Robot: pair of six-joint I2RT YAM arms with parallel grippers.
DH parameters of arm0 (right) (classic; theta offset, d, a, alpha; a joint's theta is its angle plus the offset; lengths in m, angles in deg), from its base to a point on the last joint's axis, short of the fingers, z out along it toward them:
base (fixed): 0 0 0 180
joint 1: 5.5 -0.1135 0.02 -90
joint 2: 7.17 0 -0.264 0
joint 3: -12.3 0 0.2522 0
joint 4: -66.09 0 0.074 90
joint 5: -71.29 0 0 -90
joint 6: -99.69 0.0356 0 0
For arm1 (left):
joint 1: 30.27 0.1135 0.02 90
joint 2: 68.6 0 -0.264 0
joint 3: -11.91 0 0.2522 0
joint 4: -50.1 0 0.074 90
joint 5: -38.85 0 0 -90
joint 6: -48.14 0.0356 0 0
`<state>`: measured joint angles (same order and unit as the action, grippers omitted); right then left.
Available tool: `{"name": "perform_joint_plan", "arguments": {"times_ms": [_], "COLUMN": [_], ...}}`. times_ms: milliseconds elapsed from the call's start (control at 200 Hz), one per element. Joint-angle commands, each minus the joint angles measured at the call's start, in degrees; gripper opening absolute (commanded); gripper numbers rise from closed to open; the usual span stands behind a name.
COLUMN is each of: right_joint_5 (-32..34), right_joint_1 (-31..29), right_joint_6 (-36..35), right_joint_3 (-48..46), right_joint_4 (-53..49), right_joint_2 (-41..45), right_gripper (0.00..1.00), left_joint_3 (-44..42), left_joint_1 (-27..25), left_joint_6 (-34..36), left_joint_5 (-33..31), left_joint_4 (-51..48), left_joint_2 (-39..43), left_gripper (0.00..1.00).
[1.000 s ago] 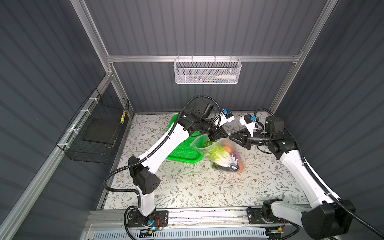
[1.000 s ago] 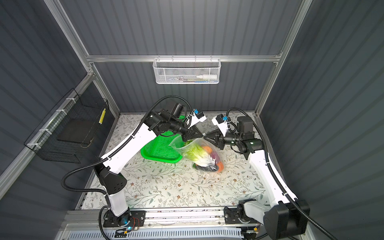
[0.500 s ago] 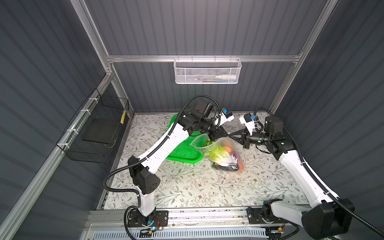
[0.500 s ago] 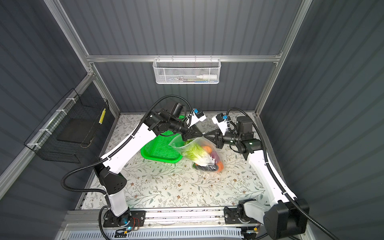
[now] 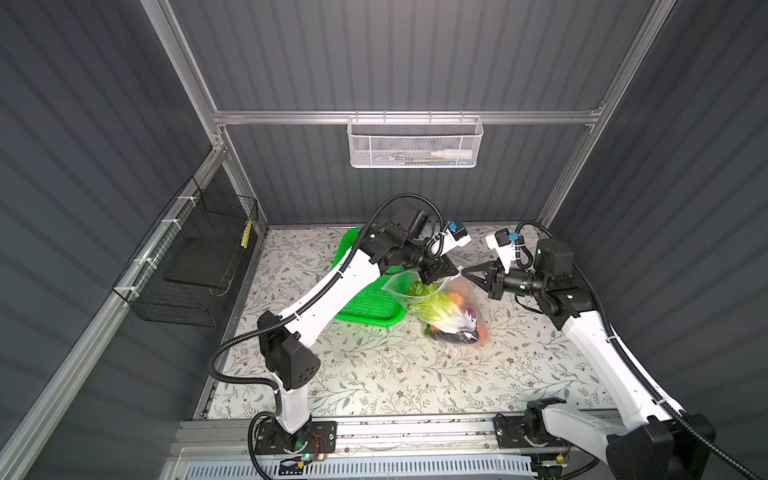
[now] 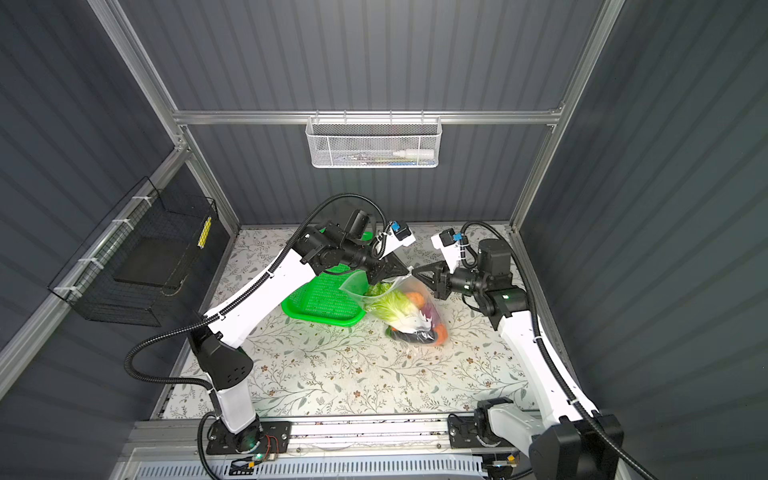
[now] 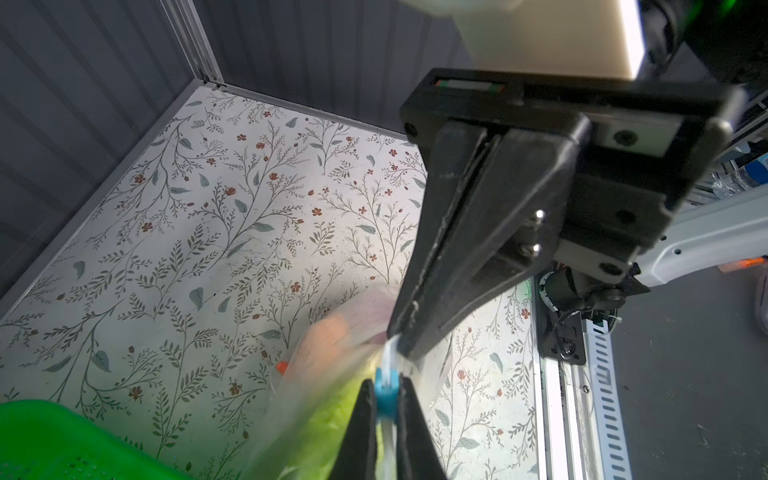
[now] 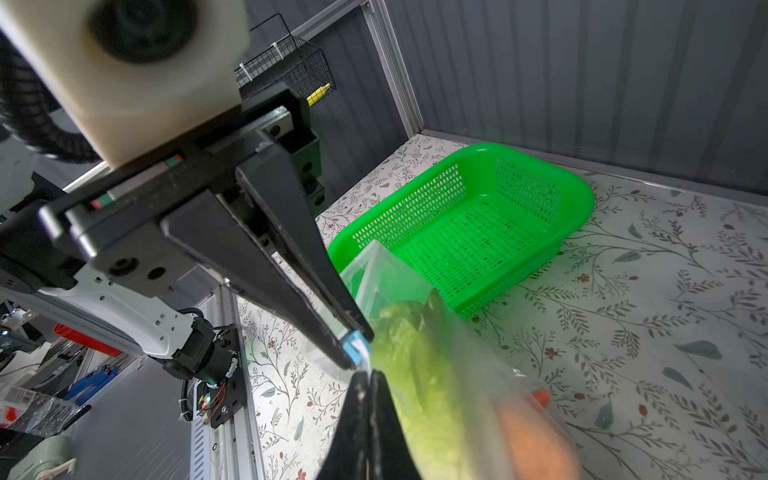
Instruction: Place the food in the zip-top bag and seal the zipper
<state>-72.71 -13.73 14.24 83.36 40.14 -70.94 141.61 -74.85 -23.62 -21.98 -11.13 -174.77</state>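
- The left gripper (image 5: 452, 272) is clenched on the small light-blue slider tab (image 7: 385, 392), wedged right between its fingers.
- The right gripper (image 7: 397, 345) is pinched tight on the thin zipper strip (image 7: 390, 359), just beside the left fingertips.
- The clear, crinkly plastic zip-top bag (image 5: 451, 291) hangs under both fingertips, with colourful toy vegetables (image 5: 430, 305) inside.
- The bright green perforated plastic basket (image 8: 415, 208) sits beyond the left fingers.

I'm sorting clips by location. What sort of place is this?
Most likely a robotics lab test cell, not a kitchen: corrugated grey walls on an aluminium frame, a left arm and right arm bolted to a front rail, and toy vegetables in a clear bag on a floral table.
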Motion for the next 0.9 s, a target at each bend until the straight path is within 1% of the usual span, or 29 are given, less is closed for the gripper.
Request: {"name": "perform_joint_plan", "arguments": {"times_ms": [0, 185, 260, 400, 550, 570, 595, 615, 680, 735, 895], "right_joint_5": [2.02, 1.63, 2.90, 2.14, 0.55, 0.36, 0.22, -0.06, -1.03, -1.67, -2.81], "right_joint_1": [2.40, 2.34, 2.33, 2.30, 2.34, 2.33, 2.34, 2.27, 2.32, 2.32, 1.81], "right_joint_6": [0.80, -0.40, -1.37, -1.07, -0.36, -0.21, 0.03, 0.10, -0.37, -0.69, -0.08], "right_joint_3": [0.10, -0.08, -0.08, 0.50, 2.03, 2.31, 2.67, 2.95, 3.83, 4.13, 4.45], "right_joint_4": [4.71, 3.37, 2.79, 2.78, 2.91, 2.83, 2.72, 2.69, 2.00, 1.71, 2.39], "right_joint_2": [2.24, 2.50, 2.86, 2.19, 1.29, 1.21, 1.11, 1.04, 0.84, 0.67, -0.04], "right_gripper": [0.00, 0.00, 0.00, 0.00, 0.00, 0.05, 0.14, 0.19, 0.30, 0.33, 0.33], "left_joint_3": [-0.91, 4.91, 5.48, 1.51, 5.22, 5.66, 6.10, 6.37, 7.30, 7.47, 7.21], "left_joint_1": [2.31, 1.66, 1.17, 1.25, 0.82, 0.73, 0.63, 0.56, 0.33, 0.20, 0.10], "left_joint_6": [1.06, -1.19, -0.51, 0.27, 0.24, 0.22, 0.24, 0.23, 0.23, 0.21, 0.18], "left_joint_5": [-4.68, -1.46, -2.72, -5.40, -5.27, -5.16, -5.06, -4.85, -4.33, -4.00, -3.69], "left_joint_4": [-8.99, -10.23, -12.74, -12.89, -13.02, -12.93, -12.71, -12.50, -12.13, -11.80, -11.09], "left_joint_2": [1.67, 0.04, 0.11, 2.02, 0.00, -0.26, -0.56, -0.86, -1.46, -1.61, -1.55], "left_gripper": [0.00, 0.00, 0.00, 0.00, 0.00, 0.00, 0.00, 0.00, 0.00, 0.00, 0.00]}}
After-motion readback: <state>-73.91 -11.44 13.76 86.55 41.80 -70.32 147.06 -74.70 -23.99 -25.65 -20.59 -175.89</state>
